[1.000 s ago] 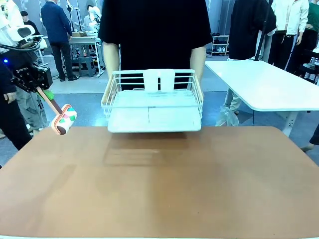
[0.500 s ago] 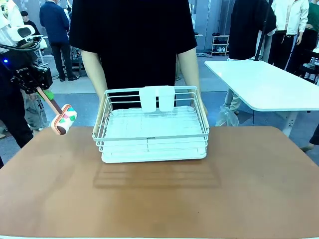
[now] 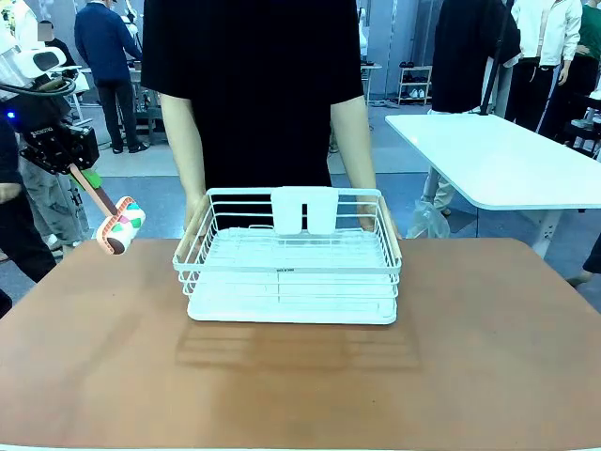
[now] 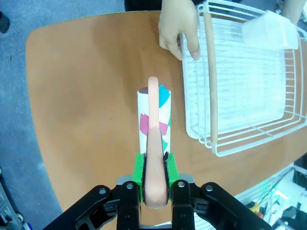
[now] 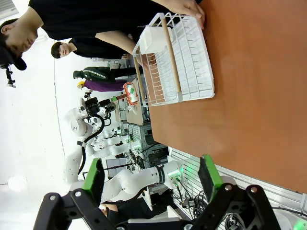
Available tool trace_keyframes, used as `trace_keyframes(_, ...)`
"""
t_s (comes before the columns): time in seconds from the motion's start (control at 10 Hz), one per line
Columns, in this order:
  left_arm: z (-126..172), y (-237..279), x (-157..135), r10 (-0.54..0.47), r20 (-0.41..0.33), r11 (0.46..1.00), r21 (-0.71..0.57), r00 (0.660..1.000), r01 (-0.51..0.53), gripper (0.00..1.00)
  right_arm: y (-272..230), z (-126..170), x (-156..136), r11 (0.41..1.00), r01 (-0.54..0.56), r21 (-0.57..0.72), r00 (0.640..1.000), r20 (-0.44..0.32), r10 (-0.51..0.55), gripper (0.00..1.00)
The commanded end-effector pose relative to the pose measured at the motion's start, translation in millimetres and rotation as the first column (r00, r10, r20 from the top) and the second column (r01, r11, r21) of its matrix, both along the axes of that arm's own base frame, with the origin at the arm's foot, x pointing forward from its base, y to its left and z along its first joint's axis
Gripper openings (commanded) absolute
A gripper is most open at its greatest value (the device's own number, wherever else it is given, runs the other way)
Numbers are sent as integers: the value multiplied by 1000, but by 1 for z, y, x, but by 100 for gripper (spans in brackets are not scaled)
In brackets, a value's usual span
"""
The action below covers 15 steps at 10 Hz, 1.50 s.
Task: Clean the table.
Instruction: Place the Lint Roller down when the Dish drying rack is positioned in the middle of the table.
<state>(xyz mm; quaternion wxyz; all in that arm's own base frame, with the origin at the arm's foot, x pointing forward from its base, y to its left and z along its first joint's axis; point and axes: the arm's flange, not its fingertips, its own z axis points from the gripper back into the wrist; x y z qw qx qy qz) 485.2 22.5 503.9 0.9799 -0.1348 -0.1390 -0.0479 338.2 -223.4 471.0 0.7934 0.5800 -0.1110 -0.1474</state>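
At the far edge of the table point(image 3: 300, 376), near its middle, I see a white wire rack point(image 3: 291, 268) resting on the reddish-brown top, with two white cups clipped to its far rim. A person in a black shirt stands behind it with a hand point(image 3: 195, 218) on each end of the rack; in my left wrist camera one of those hands point(image 4: 178, 29) holds the rack's outer edge, beside the wooden handle.

My left gripper point(image 3: 83, 173) hangs near the table's left far corner, above the top. Its fingers are clamped tight on the pink handle of a lint roller point(image 3: 118, 225), whose patterned paper head points down toward that corner. From the wrist, the roller point(image 4: 153, 124) lies over bare table beside the rack, apart from it.

My right gripper point(image 5: 151, 179) has its green-padded fingers spread wide with nothing between them; beyond it I see the table's near edge, then the rack farther up
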Motion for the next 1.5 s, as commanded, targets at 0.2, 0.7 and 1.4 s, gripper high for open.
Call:
trace_keyframes(0.2,4,1,-1,4,5,1000,2,1000,-4,22,0,2,-1,1000,-1,9,1000,14,1,100)
trace_keyframes(0.7,4,1,-1,4,5,1000,2,1000,-4,22,0,2,-1,1000,-1,9,1000,14,1,100)
trace_keyframes(1.4,4,1,-1,4,5,1000,2,1000,-4,22,0,2,-1,1000,-1,9,1000,14,1,100)
